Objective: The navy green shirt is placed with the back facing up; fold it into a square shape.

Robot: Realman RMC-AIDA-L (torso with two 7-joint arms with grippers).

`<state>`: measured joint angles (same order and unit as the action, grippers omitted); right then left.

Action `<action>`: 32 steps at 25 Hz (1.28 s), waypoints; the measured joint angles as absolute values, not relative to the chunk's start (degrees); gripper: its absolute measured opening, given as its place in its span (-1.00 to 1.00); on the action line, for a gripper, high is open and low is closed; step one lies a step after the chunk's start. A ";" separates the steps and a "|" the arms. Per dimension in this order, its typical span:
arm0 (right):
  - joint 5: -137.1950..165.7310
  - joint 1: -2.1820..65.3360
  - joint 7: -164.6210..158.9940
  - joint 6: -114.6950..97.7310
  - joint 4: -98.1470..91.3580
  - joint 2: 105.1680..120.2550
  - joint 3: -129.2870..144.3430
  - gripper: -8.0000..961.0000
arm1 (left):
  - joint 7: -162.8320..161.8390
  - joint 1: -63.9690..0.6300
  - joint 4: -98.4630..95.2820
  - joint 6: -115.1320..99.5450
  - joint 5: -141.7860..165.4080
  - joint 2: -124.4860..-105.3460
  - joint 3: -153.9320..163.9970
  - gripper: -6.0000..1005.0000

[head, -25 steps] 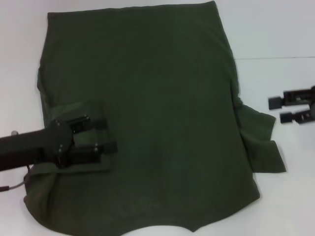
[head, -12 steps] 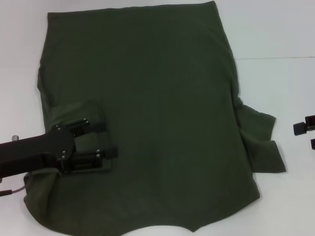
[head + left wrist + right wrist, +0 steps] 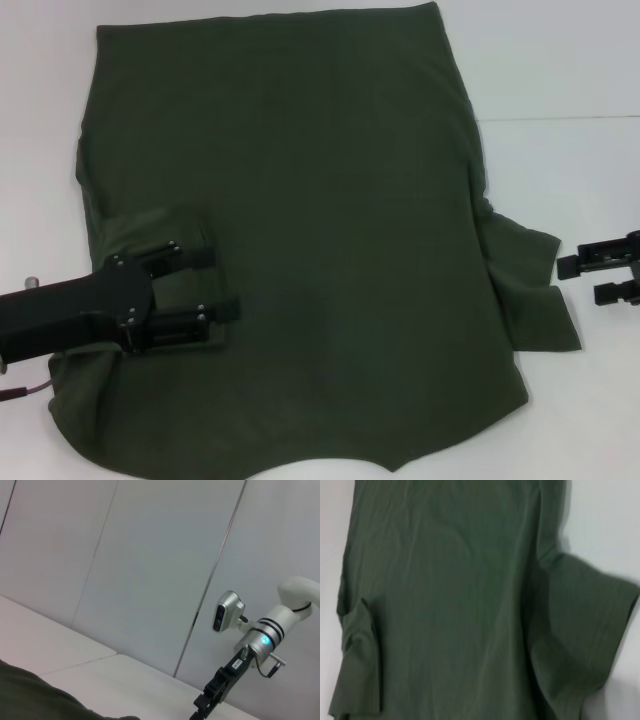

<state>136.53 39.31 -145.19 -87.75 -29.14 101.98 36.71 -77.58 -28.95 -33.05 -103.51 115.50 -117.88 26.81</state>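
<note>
A: How far along is the fold?

B: Barely started. The navy green shirt (image 3: 300,230) lies flat across the worktop (image 3: 560,60), plain side up. One sleeve is tucked in under the left hand (image 3: 213,285), which is open and gripping nothing. The other sleeve isn't folded yet; the right hand (image 3: 590,279), open and empty, sits just beside it.

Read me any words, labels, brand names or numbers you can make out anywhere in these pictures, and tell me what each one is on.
None can be read.
Dark olive-green cotton shirt: plain side up, no lettering showing.
Small pale label on the right arm, seen from the left wrist: too small to read.
Black left gripper and right gripper: no markings legible.
</note>
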 joint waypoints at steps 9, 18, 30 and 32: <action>136.71 40.09 -143.75 -83.25 -27.96 104.13 36.94 0.89 | -77.53 -28.81 -33.04 -103.42 115.20 -117.86 26.67 0.81; 136.76 40.67 -142.69 -81.48 -25.89 104.75 37.69 0.89 | -77.53 -29.13 -32.52 -103.45 115.13 -117.85 26.62 0.80; 136.74 40.74 -141.23 -78.23 -25.84 106.58 37.87 0.89 | -77.77 -29.27 -32.51 -103.89 115.12 -117.94 26.65 0.80; 136.69 40.76 -141.23 -77.97 -25.84 106.71 37.88 0.88 | -77.77 -29.27 -32.52 -103.89 115.12 -117.95 26.63 0.80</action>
<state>136.69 40.76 -141.23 -77.97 -25.84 106.71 37.88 -77.77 -29.27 -32.52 -103.89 115.12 -117.95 26.63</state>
